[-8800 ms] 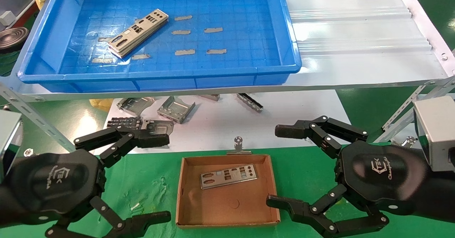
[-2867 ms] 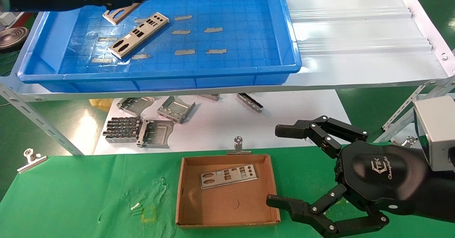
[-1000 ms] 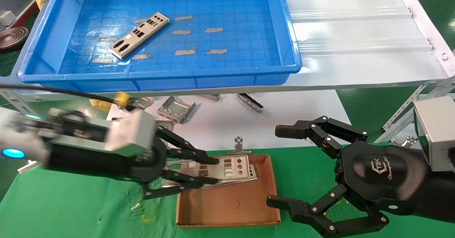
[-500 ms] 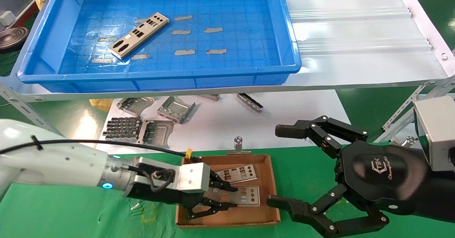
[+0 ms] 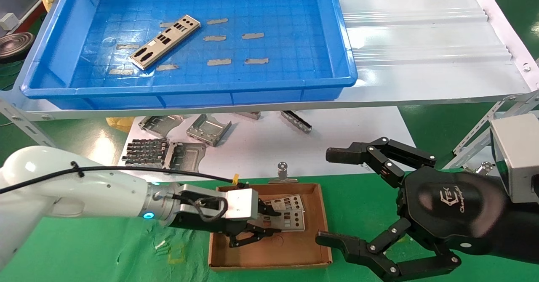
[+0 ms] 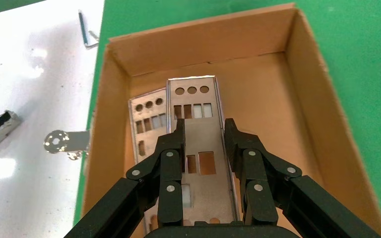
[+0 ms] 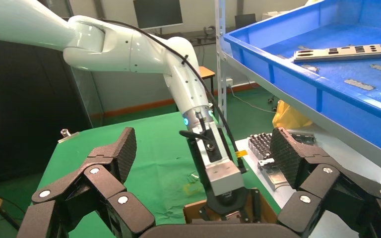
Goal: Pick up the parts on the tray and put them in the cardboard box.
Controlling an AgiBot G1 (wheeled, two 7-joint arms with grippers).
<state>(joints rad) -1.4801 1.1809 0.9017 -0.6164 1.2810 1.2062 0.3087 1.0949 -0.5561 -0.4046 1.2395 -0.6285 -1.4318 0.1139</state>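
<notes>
My left gripper (image 5: 276, 222) reaches into the cardboard box (image 5: 269, 252) and is shut on a silver punched plate (image 5: 290, 221), low over the box floor. In the left wrist view the fingers (image 6: 178, 139) straddle this plate (image 6: 203, 136). It overlaps a second plate (image 5: 286, 202) that lies flat in the box beside it (image 6: 146, 136). One more plate (image 5: 164, 42) lies in the blue tray (image 5: 189, 90) on the shelf, and it also shows in the right wrist view (image 7: 340, 52). My right gripper (image 5: 328, 195) is open and empty, parked to the right of the box.
Folded grey brackets (image 5: 208, 128) and a stack of them (image 5: 164, 155) lie on the white sheet under the shelf. A binder clip (image 5: 283, 172) stands at the box's far edge. Grey tape strips (image 5: 219, 62) dot the tray floor. A white corrugated sheet (image 5: 421, 42) lies to the right of the tray.
My left gripper carried a plate from the tray down into the box. In the last half second it shifted the plate toward the box's far side, over the first plate. The right arm has not moved.
</notes>
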